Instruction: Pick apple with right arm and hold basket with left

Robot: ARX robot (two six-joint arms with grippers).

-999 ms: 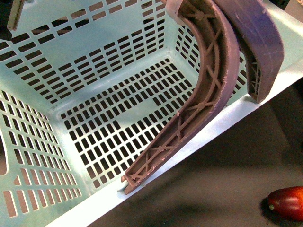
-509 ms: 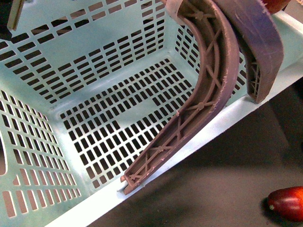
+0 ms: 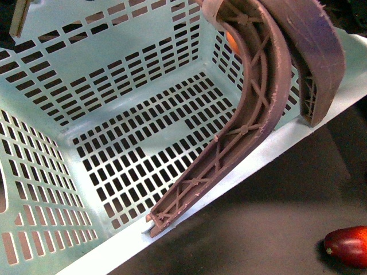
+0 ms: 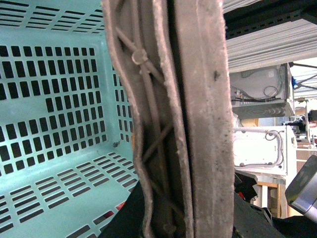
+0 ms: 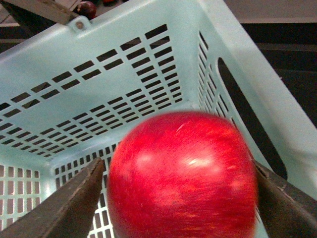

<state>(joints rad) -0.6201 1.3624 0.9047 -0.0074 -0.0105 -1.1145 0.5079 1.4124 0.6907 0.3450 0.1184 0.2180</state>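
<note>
The aqua basket [image 3: 275,146] fills the front view, tilted, with its slotted floor bare. My left gripper [image 3: 233,169] is shut on its near rim, one curved brownish-purple finger [image 3: 258,97] inside the wall and the other [image 3: 312,63] outside. The left wrist view shows these fingers [image 4: 203,99] pressed together beside the basket [image 4: 59,64]. In the right wrist view the red apple [image 5: 181,173], blurred, sits between the spread fingers of my open right gripper [image 5: 178,203], above the basket's inside [image 5: 124,39]. A sliver of the apple [image 3: 230,41] shows behind the inner finger in the front view.
A darker, elongated red fruit [image 3: 347,245] lies on the black table to the right of the basket. Another dark fruit [image 5: 88,8] shows beyond the basket's far rim. White equipment [image 4: 260,148] stands in the background of the left wrist view.
Half a second ago the apple showed at the top right edge of the front view; now it shows lower, inside the basket behind the inner finger. Left gripper and basket have not moved.
</note>
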